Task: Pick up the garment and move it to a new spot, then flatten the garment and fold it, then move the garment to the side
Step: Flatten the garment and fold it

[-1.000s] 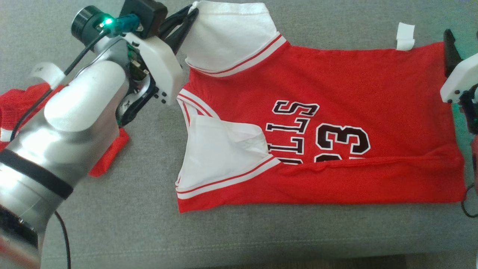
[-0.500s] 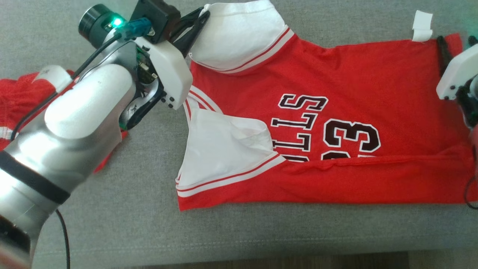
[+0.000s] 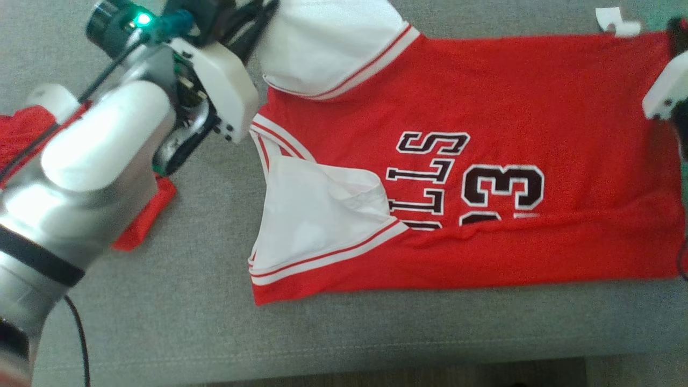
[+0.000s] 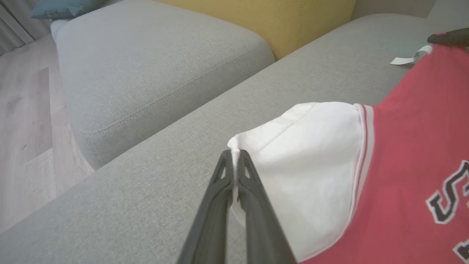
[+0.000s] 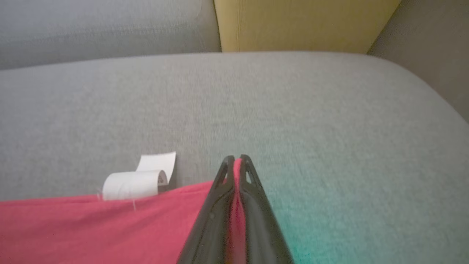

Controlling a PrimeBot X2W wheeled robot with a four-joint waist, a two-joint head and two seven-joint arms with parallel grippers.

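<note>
The garment [image 3: 484, 107] is a red jersey with white sleeves and black lettering, lying spread on the grey sofa seat [image 3: 188, 322]. My left gripper [image 3: 266, 11] is shut on the edge of the far white sleeve [image 4: 311, 165], pinching it between the fingertips [image 4: 234, 154]. At the far right corner of the jersey, my right gripper [image 5: 237, 158] is shut on the red hem [image 5: 110, 227]. In the head view it stands at the top right edge [image 3: 676, 26]. The near sleeve [image 3: 317, 215] lies folded over the jersey's front.
A white label [image 5: 139, 179] curls up at the hem beside the right gripper. Another red cloth [image 3: 140, 226] lies under my left forearm. A yellow cushion [image 4: 256, 18] and grey back cushions [image 4: 146, 66] stand behind the seat. The seat's front edge [image 3: 322, 365] runs below the jersey.
My right gripper has shut on the jersey's far right hem corner. The head view has shifted, and the far edge now looks pulled straighter between the two grippers.
</note>
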